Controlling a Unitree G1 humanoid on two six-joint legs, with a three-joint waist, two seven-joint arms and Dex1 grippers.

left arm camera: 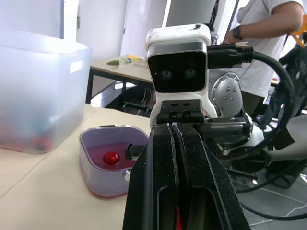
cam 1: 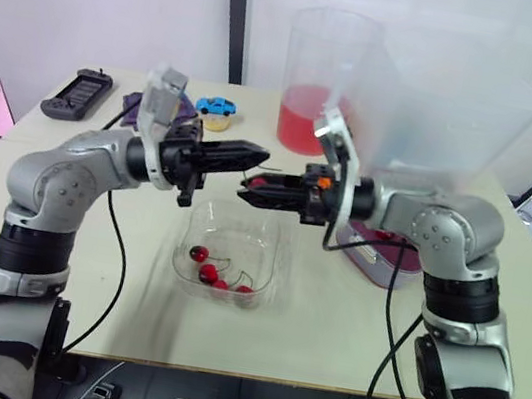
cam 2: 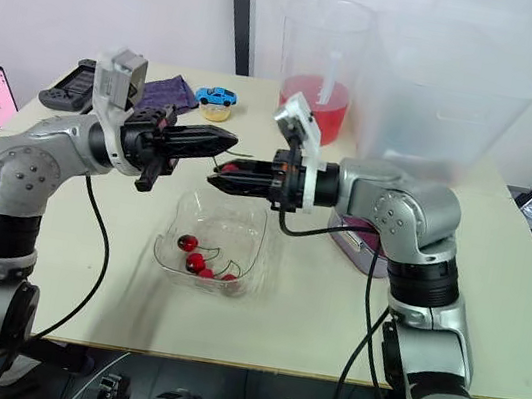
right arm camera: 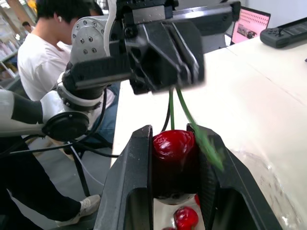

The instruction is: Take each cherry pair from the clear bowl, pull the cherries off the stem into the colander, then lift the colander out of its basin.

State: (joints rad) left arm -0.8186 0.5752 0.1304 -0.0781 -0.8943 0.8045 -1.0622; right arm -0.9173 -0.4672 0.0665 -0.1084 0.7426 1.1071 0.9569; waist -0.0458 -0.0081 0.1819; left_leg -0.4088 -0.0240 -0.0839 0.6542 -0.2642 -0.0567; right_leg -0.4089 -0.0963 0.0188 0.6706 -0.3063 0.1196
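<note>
Above the clear bowl [cam 1: 239, 241] my two grippers meet tip to tip. The right gripper [right arm camera: 175, 133] is shut on a dark red cherry [right arm camera: 173, 160], also seen at cherry [cam 2: 234, 167]. Green stems [right arm camera: 171, 108] rise from it into the left gripper [cam 1: 259, 155], whose fingers [left arm camera: 160, 158] are pressed shut on the stem end. Several more cherries [cam 1: 211, 273] with stems lie in the bowl. The lilac basin with its colander [left arm camera: 96, 143] stands behind my right forearm, with one cherry [left arm camera: 111, 157] inside.
A tall pitcher of red liquid [cam 1: 318, 76] and a large translucent bin [cam 1: 456, 118] stand at the back right. A blue toy car [cam 1: 217, 106], purple cloth [cam 2: 167, 91] and black remote [cam 1: 77, 94] lie at the back left. People [right arm camera: 43, 43] sit nearby.
</note>
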